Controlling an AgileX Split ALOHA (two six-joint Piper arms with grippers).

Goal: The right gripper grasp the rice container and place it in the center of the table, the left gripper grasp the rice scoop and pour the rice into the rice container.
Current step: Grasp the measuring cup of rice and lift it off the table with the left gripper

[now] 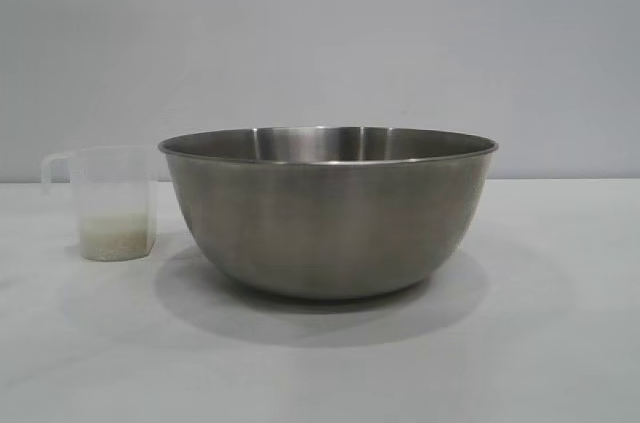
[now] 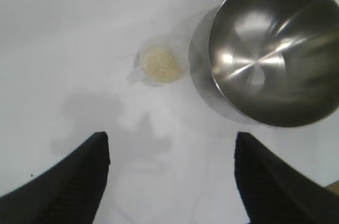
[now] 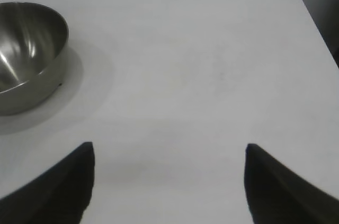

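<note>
Rice scoop (image 1: pixel 110 205), small translucent plastic cup, upright on white table (image 1: pixel 320 363) just beside steel rice container (image 1: pixel 328 211), rice (image 2: pixel 159 62) inside.
I judge it light, tippable; take the loop handle. Left gripper (image 2: pixel 172 181) spread, empty, above it; right gripper (image 3: pixel 169 181) spread, parked.

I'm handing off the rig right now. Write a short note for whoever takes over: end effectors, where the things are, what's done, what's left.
Left end effector: open, holding nothing, above the table with the rice scoop ahead of it.
Right end effector: open, holding nothing, over bare table beside the rice container.
Rice container: upright mid-table; what its inside shows looks bare of grains.
Rice scoop: upright just beside the container, the rice in its bottom.
Done: container looks placed.
Left: grasp the scoop with the left end effector and pour the rice into the container.
</note>
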